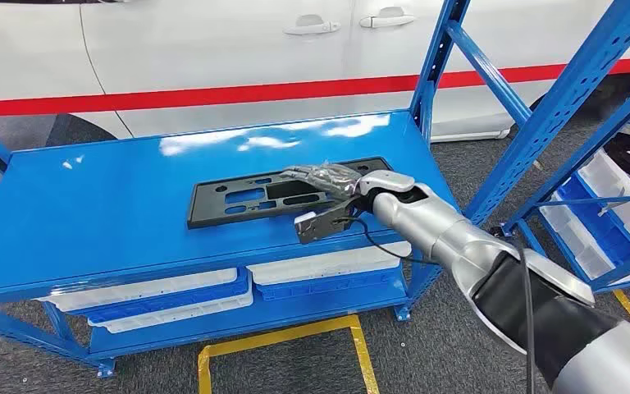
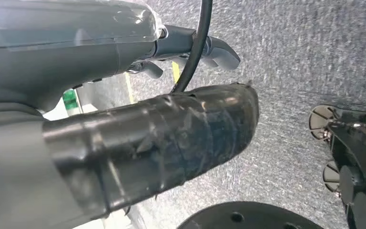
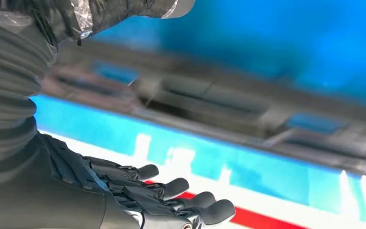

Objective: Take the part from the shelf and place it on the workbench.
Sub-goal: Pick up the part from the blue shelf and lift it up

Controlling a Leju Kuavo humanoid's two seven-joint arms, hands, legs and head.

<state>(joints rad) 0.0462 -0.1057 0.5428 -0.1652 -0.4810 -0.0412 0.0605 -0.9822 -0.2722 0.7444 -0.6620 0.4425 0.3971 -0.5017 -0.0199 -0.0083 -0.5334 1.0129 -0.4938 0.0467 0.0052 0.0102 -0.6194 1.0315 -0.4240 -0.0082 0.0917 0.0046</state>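
Reaching out over the blue shelf top (image 1: 90,205), the right hand (image 1: 328,182) is at the approach stage of the pick; nothing is lifted yet. The part (image 1: 238,199), a flat black plastic panel with cut-out slots, lies flat on the shelf surface near its middle, long side running across the robot's front. In the head view the hand sits over the part's right end, fingers stretched to the left and roughly level; whether they touch the panel cannot be told from here. The right wrist view shows the fingers (image 3: 171,188) extended and slightly spread, holding nothing, with the part (image 3: 205,98) blurred just beyond them. The left hand (image 2: 190,47) hangs over grey floor, its fingers loosely curled and empty.

Judgement: the next move needs the fingers lowered and closed around the panel's near edge, since a thin flat piece gives little to grip.
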